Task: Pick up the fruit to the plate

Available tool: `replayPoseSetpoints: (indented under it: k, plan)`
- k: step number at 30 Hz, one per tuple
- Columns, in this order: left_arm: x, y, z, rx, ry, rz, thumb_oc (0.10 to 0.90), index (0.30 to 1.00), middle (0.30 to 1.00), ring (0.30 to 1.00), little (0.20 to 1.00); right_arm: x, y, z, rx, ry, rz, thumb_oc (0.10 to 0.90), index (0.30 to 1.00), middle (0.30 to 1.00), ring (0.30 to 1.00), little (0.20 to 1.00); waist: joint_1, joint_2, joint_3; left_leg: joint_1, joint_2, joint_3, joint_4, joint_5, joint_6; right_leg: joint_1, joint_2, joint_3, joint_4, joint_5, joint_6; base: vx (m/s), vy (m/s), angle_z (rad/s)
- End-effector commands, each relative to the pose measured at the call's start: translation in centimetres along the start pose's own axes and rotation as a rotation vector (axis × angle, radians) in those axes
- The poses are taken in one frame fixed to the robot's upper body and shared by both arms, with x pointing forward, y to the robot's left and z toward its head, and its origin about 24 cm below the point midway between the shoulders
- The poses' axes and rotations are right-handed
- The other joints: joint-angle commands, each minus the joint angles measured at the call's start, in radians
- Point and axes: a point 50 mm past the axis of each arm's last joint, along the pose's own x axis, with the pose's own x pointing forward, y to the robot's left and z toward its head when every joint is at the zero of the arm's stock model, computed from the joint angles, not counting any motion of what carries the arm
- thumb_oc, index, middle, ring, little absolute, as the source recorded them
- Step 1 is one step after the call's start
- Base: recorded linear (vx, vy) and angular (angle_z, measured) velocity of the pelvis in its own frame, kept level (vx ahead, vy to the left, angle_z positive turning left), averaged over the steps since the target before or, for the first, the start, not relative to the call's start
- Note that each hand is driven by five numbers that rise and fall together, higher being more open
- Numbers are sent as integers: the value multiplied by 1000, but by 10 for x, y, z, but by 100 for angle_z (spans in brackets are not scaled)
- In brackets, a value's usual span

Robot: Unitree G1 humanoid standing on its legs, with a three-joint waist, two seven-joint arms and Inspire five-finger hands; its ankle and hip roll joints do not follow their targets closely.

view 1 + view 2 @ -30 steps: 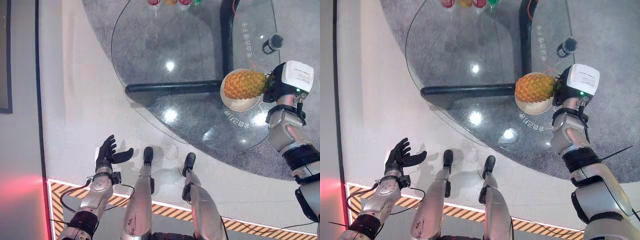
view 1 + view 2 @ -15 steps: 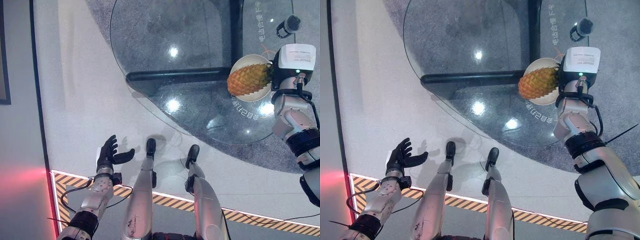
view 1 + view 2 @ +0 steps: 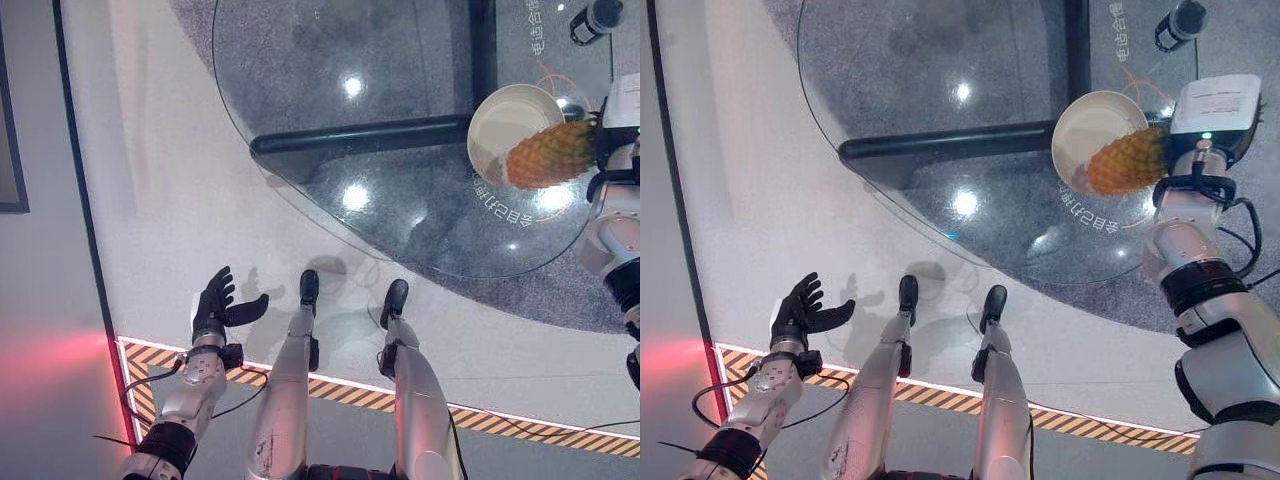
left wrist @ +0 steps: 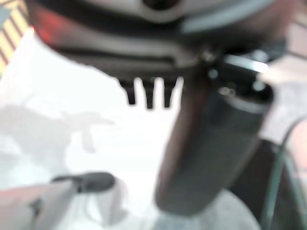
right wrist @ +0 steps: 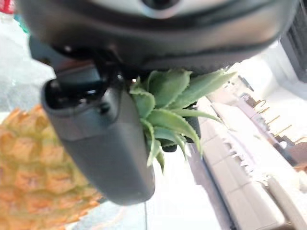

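Note:
A pineapple (image 3: 548, 154) is held by its green crown (image 5: 169, 108) in my right hand (image 3: 1172, 143), whose thumb (image 5: 106, 142) and fingers are curled round the leaves. The orange body (image 5: 31, 162) lies sideways over the near right rim of a round cream plate (image 3: 503, 112), which stands on the glass table. I cannot tell whether the fruit touches the plate. Most of the plate's inside is bare. My left hand (image 3: 216, 304) hangs low over the pale floor, far from the table, with its fingers spread and nothing in it.
The round glass table (image 3: 380, 60) has a dark base bar (image 3: 350, 140) under it and stands on a grey carpet. A dark cylinder (image 3: 1181, 19) is on the table beyond the plate. Yellow-black tape (image 3: 340, 395) marks the floor behind my feet.
The whole picture has shifted, so the camera moved. Relative to the plate, the pineapple has slid from over its middle to its near right rim. The left hand moved a little sideways and down.

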Motion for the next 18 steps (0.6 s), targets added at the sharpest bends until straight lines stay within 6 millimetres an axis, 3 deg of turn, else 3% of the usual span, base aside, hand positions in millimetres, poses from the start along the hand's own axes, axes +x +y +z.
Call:
replayPoseSetpoints:
  k: [1, 10, 18]
  plan:
    - [-8, 16, 1, -11, -42, 35, 800, 900, 900, 900, 900, 20, -66, -85, -177, 318, -265, 100, 300, 300, 300, 200, -25, 21, -25, -55, -47, -12, 102, -41, 28, -3, 44, -47, 59, -30, -16, 0, 0, 0]
    - [-8, 17, 2, -15, -44, 30, 800, 900, 900, 900, 900, 20, -76, -103, -212, 391, -318, 100, 300, 300, 300, 200, -29, 35, -25, -80, -54, -13, 102, -36, 27, -32, 44, -46, 63, -27, -15, 0, 0, 0]
    - [-9, 12, 3, -25, -51, 24, 800, 900, 900, 900, 900, 20, -86, -105, -226, 426, -382, 100, 300, 300, 300, 200, -31, 49, -25, -129, -61, -14, 103, -31, 29, -84, 44, -45, 64, -17, -14, 0, 2, 0]
